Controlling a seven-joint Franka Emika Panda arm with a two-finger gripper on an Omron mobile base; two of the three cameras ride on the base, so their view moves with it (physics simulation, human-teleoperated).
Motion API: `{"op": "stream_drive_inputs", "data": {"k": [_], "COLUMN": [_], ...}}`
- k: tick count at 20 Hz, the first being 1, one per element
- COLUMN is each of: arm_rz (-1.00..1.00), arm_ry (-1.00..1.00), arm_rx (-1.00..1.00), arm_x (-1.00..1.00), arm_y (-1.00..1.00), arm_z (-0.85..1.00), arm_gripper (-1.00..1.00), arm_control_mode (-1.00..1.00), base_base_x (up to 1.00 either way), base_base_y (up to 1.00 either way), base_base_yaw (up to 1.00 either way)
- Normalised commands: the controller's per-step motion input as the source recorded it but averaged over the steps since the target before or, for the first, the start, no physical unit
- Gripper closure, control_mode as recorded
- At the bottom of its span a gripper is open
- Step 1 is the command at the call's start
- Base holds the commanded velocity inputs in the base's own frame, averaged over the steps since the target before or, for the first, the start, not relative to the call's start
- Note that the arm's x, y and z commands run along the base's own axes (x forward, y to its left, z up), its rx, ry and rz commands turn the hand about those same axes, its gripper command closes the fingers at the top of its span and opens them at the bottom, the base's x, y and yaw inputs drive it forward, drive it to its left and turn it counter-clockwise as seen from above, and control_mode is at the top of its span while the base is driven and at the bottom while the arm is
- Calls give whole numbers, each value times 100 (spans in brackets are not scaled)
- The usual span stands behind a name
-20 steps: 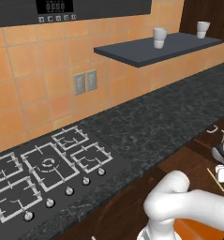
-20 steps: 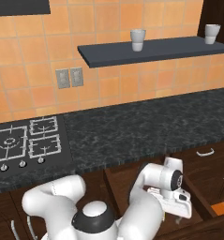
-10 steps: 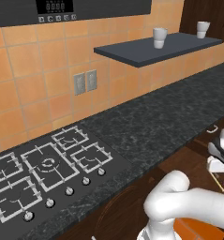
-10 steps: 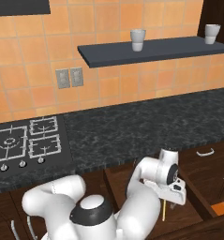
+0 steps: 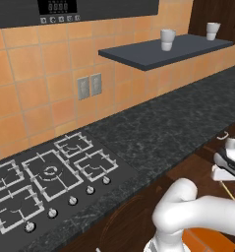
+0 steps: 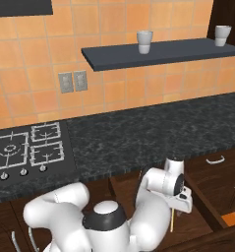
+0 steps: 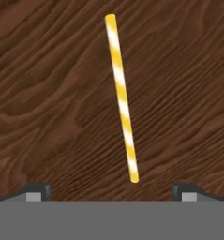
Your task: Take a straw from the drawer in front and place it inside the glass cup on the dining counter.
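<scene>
Orange tile (image 5: 35,98) backs a black speckled counter (image 5: 163,133), seen first from the left base camera. A gas hob (image 5: 45,177) sits at about eight o'clock, and a dark shelf (image 5: 163,51) at one o'clock carries two white cups (image 5: 167,39). At the right edge, near four o'clock, the gripper (image 5: 226,173) hangs over the open drawer (image 5: 202,172), and a thin yellow line below it looks like the straw (image 5: 229,189), though it is faint there.

From the right base camera the same counter runs across the middle. The white arm bends down at six o'clock, and its hand reaches into the drawer (image 6: 197,224) at about five o'clock. The straw (image 6: 171,221) lies on the drawer floor just below the hand, a thin upright yellow line to me.

Looking along the hand, the drawer's brown wood grain (image 7: 52,103) lies underneath. The straw (image 7: 121,96), yellow with pale stripes, lies flat, running from twelve o'clock down towards six, leaning slightly. The two finger tips (image 7: 38,190) stand far apart at seven and five o'clock, spread wide with nothing between them; the straw's near end lies between them, touching neither.
</scene>
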Motion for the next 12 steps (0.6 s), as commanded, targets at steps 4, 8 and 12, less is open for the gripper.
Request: {"op": "stream_drive_inputs", "data": {"k": [4, 8, 12], "arm_rz": [0, 4, 8], "arm_ry": [0, 0, -1], "arm_rx": [0, 0, 0], "arm_x": [39, 26, 4], "arm_y": [0, -9, -28], "arm_z": [-23, -25, -26], "arm_gripper": [-100, -100, -100], "arm_control_mode": [-100, -100, -100], "base_base_x": [0, 0, 0], "base_base_y": [0, 0, 0], "base_base_yaw": [0, 0, 0]}}
